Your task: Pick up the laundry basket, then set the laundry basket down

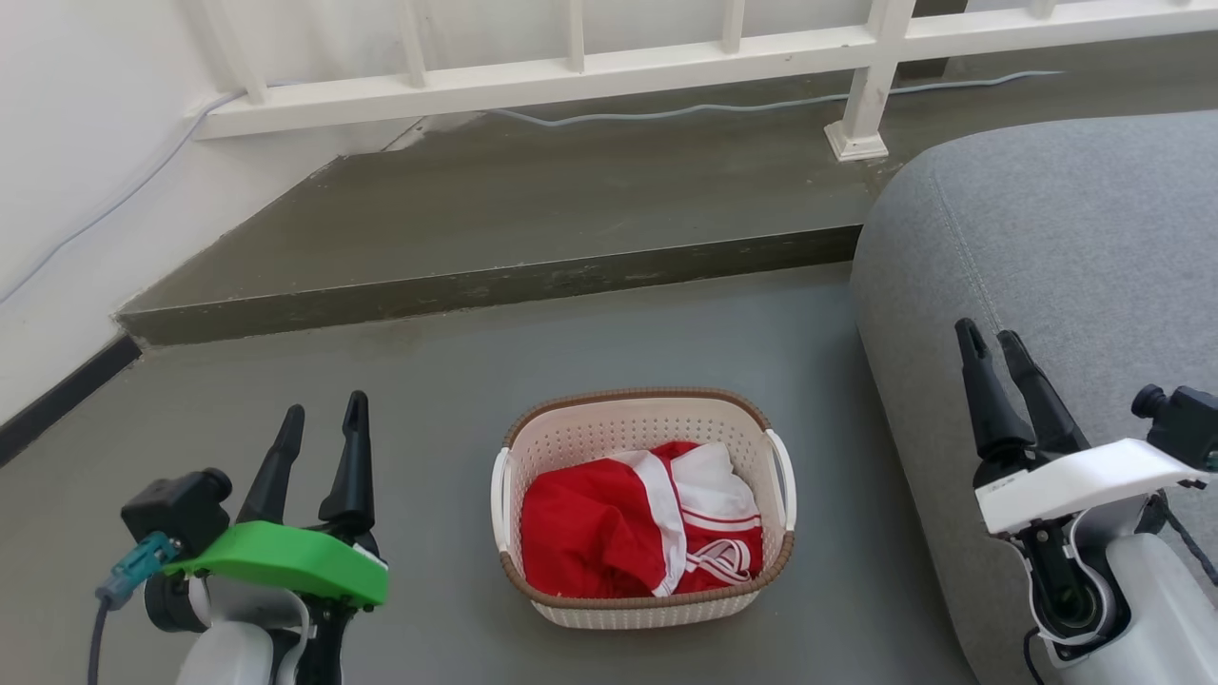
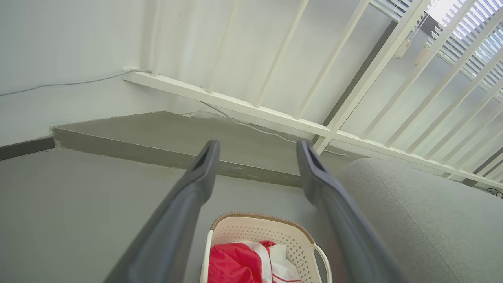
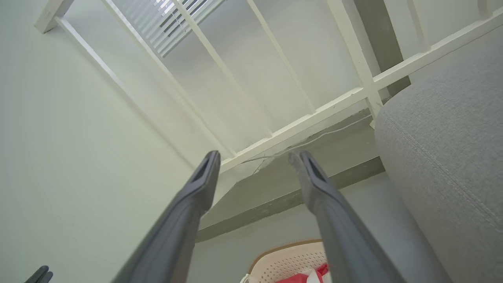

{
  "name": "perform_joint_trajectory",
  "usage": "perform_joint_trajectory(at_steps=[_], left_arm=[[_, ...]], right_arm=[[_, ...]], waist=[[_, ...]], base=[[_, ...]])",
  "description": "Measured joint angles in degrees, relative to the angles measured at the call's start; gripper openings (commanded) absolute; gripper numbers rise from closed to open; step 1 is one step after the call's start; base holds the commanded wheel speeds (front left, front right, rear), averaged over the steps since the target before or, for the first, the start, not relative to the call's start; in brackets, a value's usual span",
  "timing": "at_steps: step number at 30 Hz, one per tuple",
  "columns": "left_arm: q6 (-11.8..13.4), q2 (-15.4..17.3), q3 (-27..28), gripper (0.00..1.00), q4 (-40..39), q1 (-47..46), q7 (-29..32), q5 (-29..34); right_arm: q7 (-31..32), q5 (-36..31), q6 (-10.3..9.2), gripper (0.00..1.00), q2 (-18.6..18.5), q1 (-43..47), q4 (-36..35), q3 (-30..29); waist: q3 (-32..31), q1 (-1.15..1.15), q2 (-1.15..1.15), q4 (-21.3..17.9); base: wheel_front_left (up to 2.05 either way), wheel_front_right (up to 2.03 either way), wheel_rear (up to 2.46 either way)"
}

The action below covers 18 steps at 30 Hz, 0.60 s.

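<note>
Basket (image 1: 638,423) sits on the grey floor (image 1: 428,381), square in front of us, between the two arms and just beside the sofa (image 1: 1066,257). We have the left gripper (image 1: 325,407) parted, nothing in it, well off the basket's left side. The right gripper (image 1: 987,333) is parted too and empty, over the sofa edge, apart from the basket.

It looks like thin moulded plastic: cream-white, a rounded rectangle, walls dotted with small holes, a brown woven-look band round the rim. Inside lies a crumpled red and white garment (image 1: 628,533), soft cloth filling much of the bottom.

We judge it light, one garment adding little. The walls look stiff enough to keep shape but likely to flex if squeezed, and smooth plastic may slip between hard fingers. So we'd go for the white loop handles (image 1: 499,499), one on each short side, standing a little off the wall with a gap behind. One finger through each gap, both arms lifting together, should keep it level. A one-sided hold risks tipping it and spilling the cloth.
</note>
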Motion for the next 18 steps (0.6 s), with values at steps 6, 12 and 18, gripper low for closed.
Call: perform_joint_trajectory(at_steps=[6, 12, 18], left_arm=[[0.6, 0.0, -1.2, 1.0, -0.4, -0.2, -1.4, 5.4], [1.0, -0.1, -1.8, 1.0, -1.0, -1.2, -2.8, 11.0], [1.4, -0.1, -2.3, 1.0, -1.3, -1.2, -3.7, 14.9]], right_arm=[[-1.2, -6.1, -0.62, 1.0, -0.5, -0.5, 1.8, 1.6], [-2.6, -12.8, -1.6, 1.0, -1.0, -0.9, 3.1, 3.2], [-3.5, -16.2, -2.03, 1.0, -1.0, -1.9, 3.8, 3.6]], waist=[[0.0, 0.0, 0.0, -0.1], [0.0, 0.0, 0.0, -0.1], [0.0, 0.0, 0.0, -0.1]], base=[[0.0, 0.0, 0.0], [0.0, 0.0, 0.0], [0.0, 0.0, 0.0]])
